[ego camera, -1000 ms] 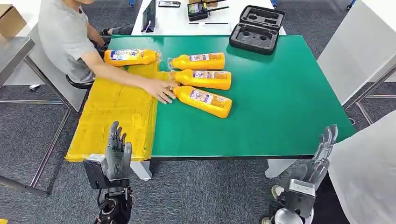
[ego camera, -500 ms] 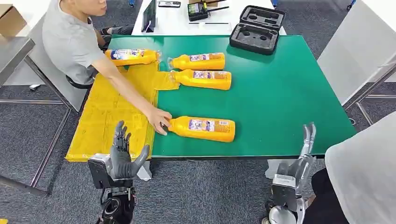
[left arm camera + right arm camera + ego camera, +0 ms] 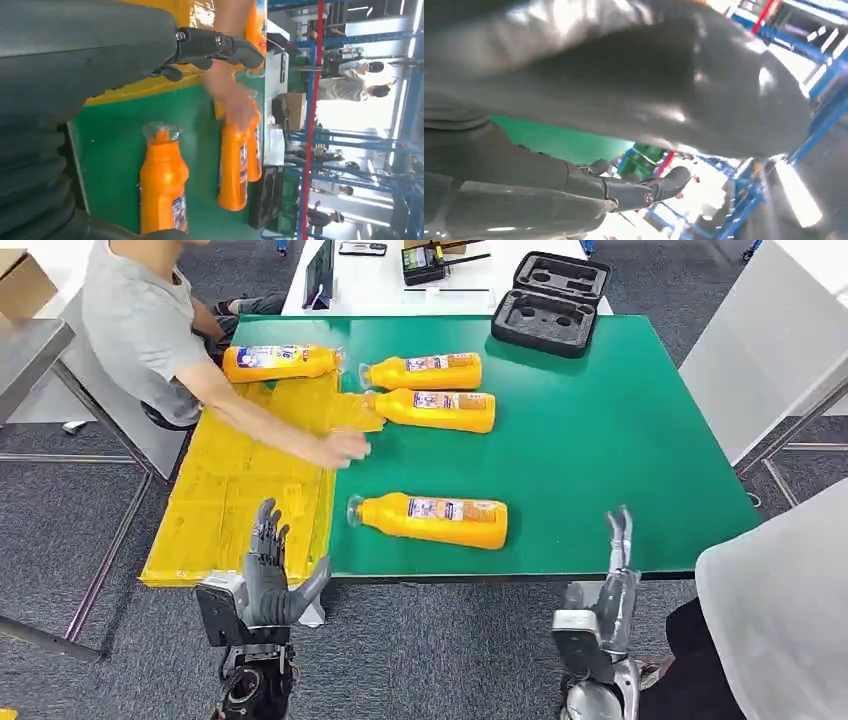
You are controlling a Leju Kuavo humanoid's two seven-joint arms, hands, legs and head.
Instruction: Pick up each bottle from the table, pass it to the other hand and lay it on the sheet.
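Nearest bottle [image 3: 432, 519] lies on its side on the green table [image 3: 600, 460], between and beyond the empty, spread left hand [image 3: 268, 575] and right hand [image 3: 612, 575].

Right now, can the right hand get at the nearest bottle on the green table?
Probably yes. The nearest bottle lies alone near the table's front edge, nothing lies between it and the right hand, which is open, and the person's hand is apart from it.

A green surface [image 3: 620, 470] stands on grey carpet floor [image 3: 440, 650]. Beyond its far edge sits a white table [image 3: 380, 285]; white panels [image 3: 745, 360] lean to its right.
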